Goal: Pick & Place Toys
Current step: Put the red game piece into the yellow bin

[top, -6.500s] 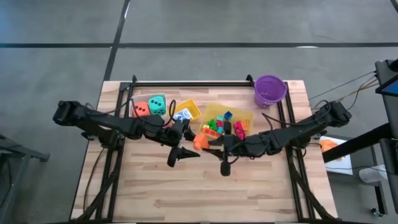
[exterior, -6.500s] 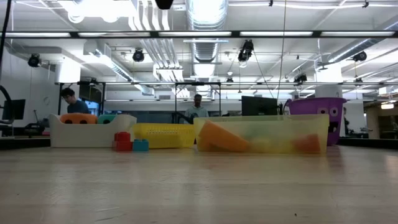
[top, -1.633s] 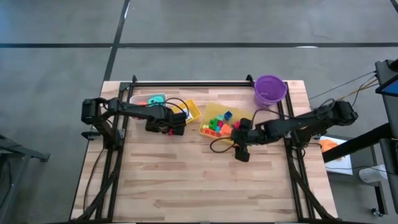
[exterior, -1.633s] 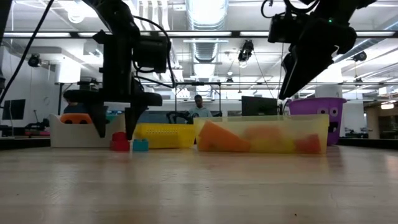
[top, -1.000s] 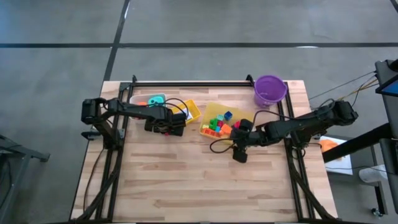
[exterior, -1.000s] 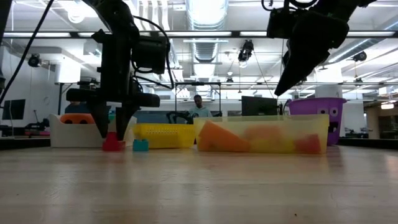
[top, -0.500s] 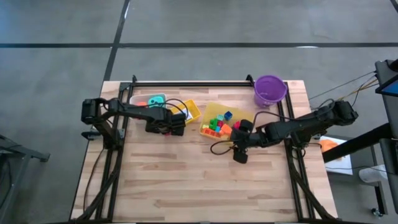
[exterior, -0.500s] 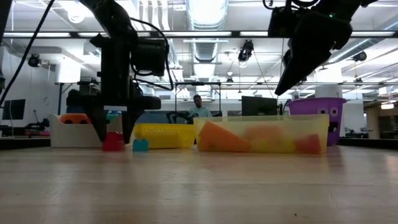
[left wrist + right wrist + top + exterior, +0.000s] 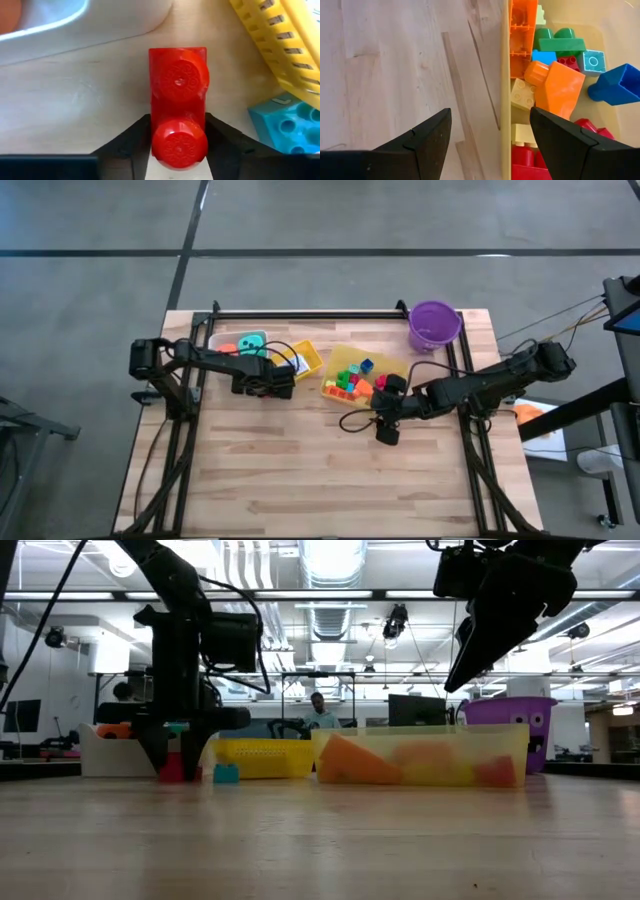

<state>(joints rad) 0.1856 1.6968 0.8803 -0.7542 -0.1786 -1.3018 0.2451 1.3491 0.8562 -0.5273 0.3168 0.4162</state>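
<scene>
The left tool [image 9: 178,145] is down on the wooden bench [image 9: 300,470], and its two dark fingers [image 9: 129,142] pinch a small red plastic brick with two round studs [image 9: 178,110]; the brick sits on the wood between a clear plastic bin [image 9: 75,22] and a yellow slotted plastic bin [image 9: 280,45]; a light blue plastic brick [image 9: 280,125] lies just beside it, near the yellow bin; the right tool [image 9: 490,135] hangs open and holds nothing, above the near wall of a clear bin full of bright bricks [image 9: 506,100]; a purple plastic bucket [image 9: 434,324] stands at the far right of the bench.
</scene>
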